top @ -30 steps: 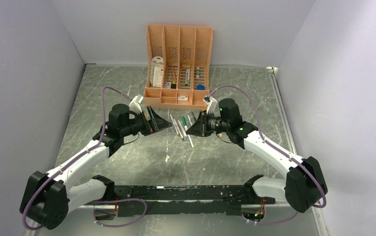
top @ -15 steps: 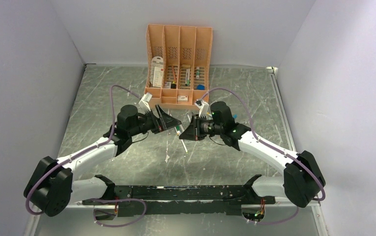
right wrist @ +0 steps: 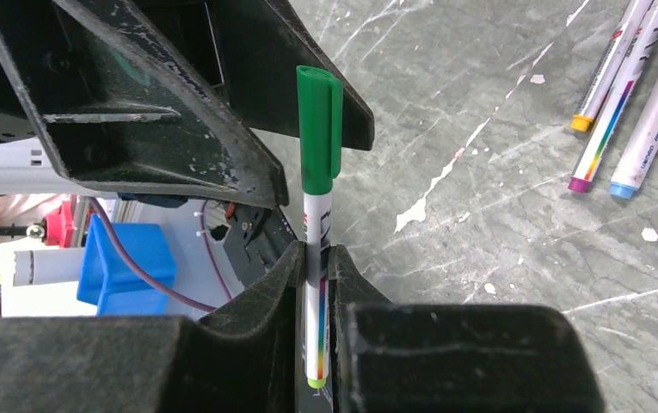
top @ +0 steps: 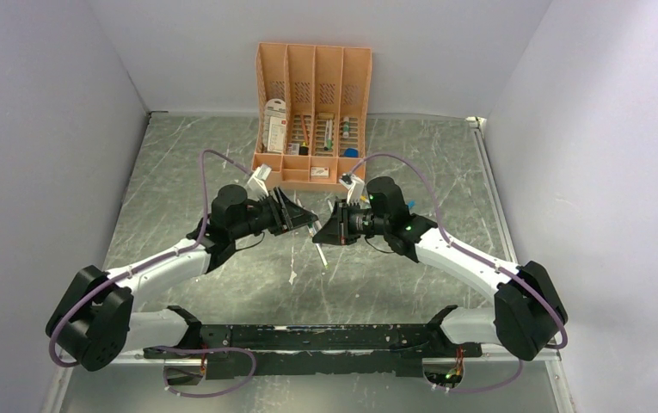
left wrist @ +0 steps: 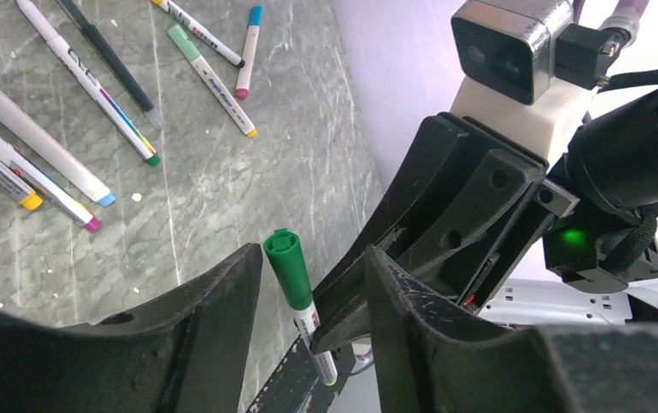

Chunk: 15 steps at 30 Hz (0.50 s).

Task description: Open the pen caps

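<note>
Right gripper (right wrist: 315, 258) clamped on pen (right wrist: 314, 225) barrel – green cap (right wrist: 319, 129) sits between left gripper's (left wrist: 308, 262) spread fingers (left wrist: 213, 318). Organiser (top: 357, 69) slots hold card packets (top: 275, 126), small stationery (top: 328, 131).

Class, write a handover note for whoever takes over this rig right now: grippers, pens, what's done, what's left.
Right gripper: shut on the green pen, held off the table.
Left gripper: open, fingers either side of the green cap, not gripping.
Other pens: lying on the table.
Done: pen picked up; its cap is on.
Left: pull the green cap, then the others.
</note>
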Each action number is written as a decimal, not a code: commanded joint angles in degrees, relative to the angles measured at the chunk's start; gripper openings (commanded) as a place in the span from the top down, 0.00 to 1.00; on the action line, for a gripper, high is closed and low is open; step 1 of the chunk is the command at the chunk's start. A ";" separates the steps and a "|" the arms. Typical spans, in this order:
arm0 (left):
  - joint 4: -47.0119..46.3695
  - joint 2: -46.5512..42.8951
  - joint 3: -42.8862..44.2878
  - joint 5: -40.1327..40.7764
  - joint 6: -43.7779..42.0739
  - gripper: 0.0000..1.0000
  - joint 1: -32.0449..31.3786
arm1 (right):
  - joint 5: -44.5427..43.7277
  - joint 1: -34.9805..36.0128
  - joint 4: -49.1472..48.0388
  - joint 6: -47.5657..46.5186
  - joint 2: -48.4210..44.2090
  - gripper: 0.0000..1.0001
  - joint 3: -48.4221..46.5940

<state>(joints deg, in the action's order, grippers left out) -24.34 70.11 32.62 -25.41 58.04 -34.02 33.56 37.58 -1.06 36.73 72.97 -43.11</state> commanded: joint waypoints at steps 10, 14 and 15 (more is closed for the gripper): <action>-3.43 2.74 2.51 0.93 -0.43 0.69 -1.30 | 0.32 0.39 -1.84 0.36 -0.43 1.00 -1.73; -3.23 2.89 2.61 0.93 -0.25 0.79 -1.56 | 0.21 0.31 -1.67 0.27 -0.61 1.00 -1.77; -3.13 2.88 2.62 0.97 -0.27 0.80 -1.62 | 0.19 0.33 -1.60 0.27 -0.65 1.00 -1.80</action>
<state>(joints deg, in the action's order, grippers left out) -25.50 72.55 33.32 -24.84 58.30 -34.94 33.65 37.63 -1.13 37.04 72.97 -43.20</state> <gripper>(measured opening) 0.239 0.104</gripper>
